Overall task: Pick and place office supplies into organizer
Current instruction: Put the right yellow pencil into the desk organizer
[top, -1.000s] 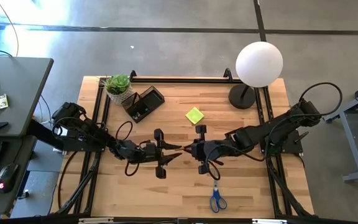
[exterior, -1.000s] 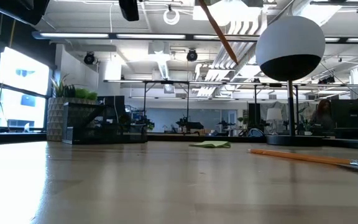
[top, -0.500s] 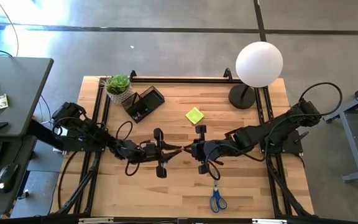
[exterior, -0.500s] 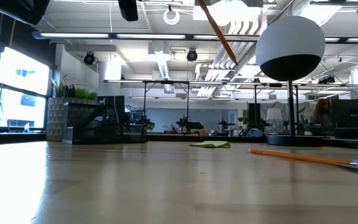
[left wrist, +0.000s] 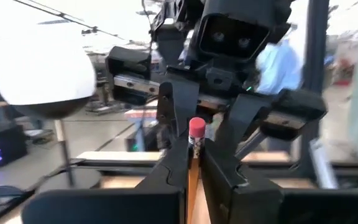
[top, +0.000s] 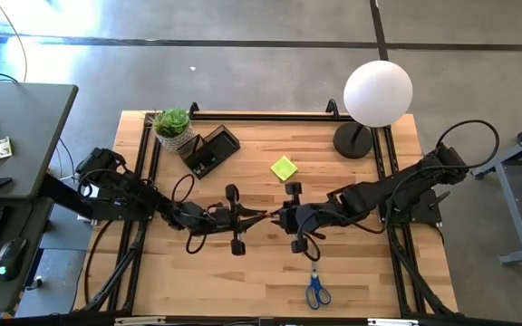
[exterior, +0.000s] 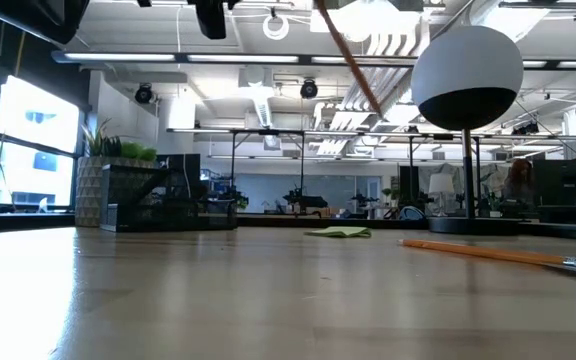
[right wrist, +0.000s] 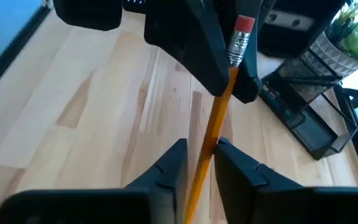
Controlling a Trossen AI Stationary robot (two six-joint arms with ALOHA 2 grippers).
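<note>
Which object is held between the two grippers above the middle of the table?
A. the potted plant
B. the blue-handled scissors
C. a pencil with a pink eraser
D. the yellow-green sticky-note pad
C: the left gripper is shut on the pencil, whose shaft also passes between the right gripper's fingers.

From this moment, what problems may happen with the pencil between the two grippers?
1. The left gripper is shut on the pencil near its eraser end only, while the right gripper fingers stand slightly apart around it. When the right one pulls away, the pencil may tilt or slip.
2. The organizer sits close to the potted plant, which a long pencil might brush.
</note>
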